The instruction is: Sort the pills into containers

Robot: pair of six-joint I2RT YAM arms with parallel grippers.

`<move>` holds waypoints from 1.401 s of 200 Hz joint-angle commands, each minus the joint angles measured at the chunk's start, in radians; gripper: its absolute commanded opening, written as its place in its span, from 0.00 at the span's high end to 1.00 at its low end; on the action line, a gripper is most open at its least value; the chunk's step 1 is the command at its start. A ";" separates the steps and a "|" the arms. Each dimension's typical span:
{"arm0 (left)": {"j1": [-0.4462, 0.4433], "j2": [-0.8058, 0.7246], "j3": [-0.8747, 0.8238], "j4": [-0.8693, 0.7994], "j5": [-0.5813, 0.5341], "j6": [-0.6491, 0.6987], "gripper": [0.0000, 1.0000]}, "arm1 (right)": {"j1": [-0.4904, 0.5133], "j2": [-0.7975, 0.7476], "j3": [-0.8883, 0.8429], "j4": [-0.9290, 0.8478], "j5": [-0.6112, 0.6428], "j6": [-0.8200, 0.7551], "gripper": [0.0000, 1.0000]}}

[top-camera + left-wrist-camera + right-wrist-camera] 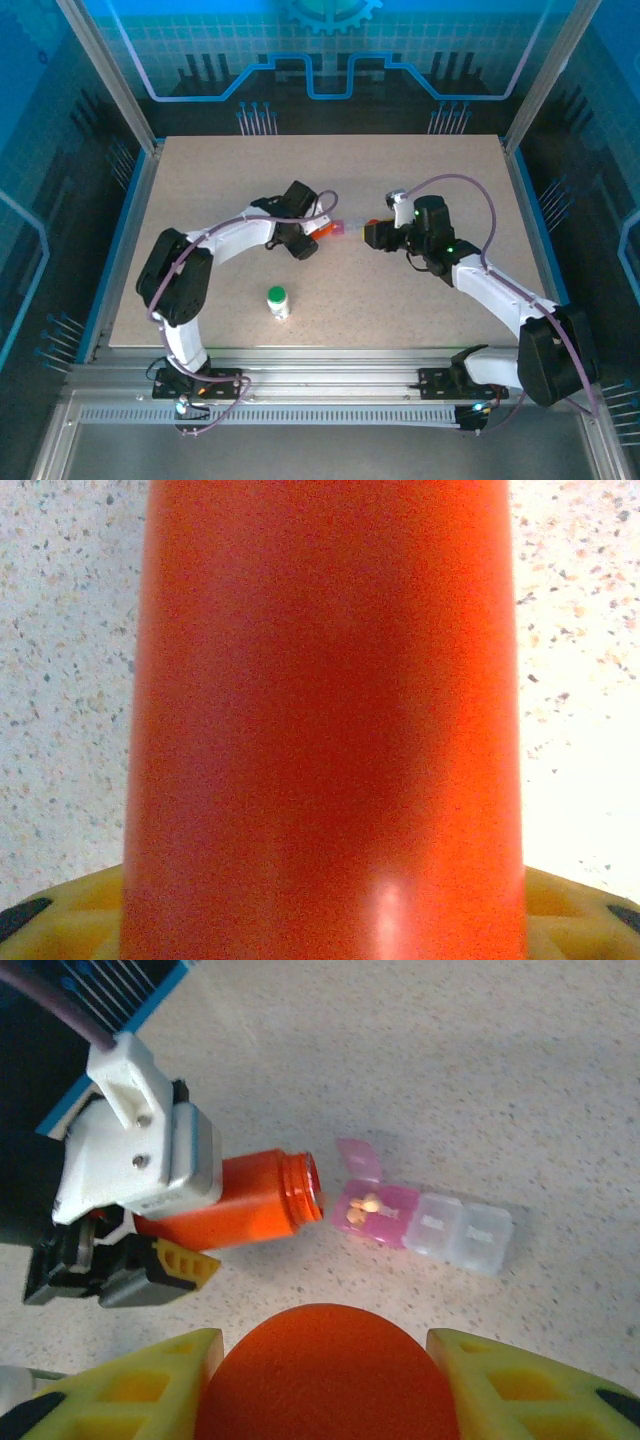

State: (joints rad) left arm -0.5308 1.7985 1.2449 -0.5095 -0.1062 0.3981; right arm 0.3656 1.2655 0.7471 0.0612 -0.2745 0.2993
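The left gripper [178, 1222] clamps the bottle [255, 1210] on its side, mouth just ahead of the fingers [168, 1263] and nearly at the open pink cell [388, 1218] with pills [360, 1207] in it. The right gripper [325, 1390] pinches what seems its cap [325, 1355]. Tipped too fast, pills could overshoot the cell, or the neck could shove the pill box [465, 1235] away.

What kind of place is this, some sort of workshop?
Most likely a robotics lab test cell. A left arm and a right arm are bolted to a metal rail at the edge of a speckled table, fenced by an aluminium frame and blue panels printed with gear and circuit-line graphics.
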 commanded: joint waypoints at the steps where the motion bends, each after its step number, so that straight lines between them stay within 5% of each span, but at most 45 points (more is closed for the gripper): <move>1: 0.008 -0.113 -0.094 0.210 0.048 -0.021 1.00 | 0.004 0.007 -0.021 0.130 -0.089 -0.009 1.00; 106: 0.038 -0.305 -0.486 0.943 0.221 -0.176 1.00 | -0.012 0.027 0.048 0.044 -0.134 -0.050 1.00; 139: 0.038 -0.389 -0.599 1.217 0.355 -0.192 1.00 | -0.017 -0.003 0.063 0.060 -0.192 -0.042 1.00; 231: 0.038 -0.403 -0.716 1.847 0.654 -0.358 1.00 | -0.017 -0.169 0.069 0.552 -0.513 -0.015 1.00; 280: 0.035 -0.365 -0.692 1.883 0.735 -0.409 0.99 | 0.020 -0.127 0.198 0.510 -0.587 -0.125 1.00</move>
State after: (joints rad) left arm -0.4992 1.4151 0.5396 1.2911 0.5488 0.0322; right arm 0.3630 1.1133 0.8639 0.5381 -0.8005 0.2493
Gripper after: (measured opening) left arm 0.536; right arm 0.490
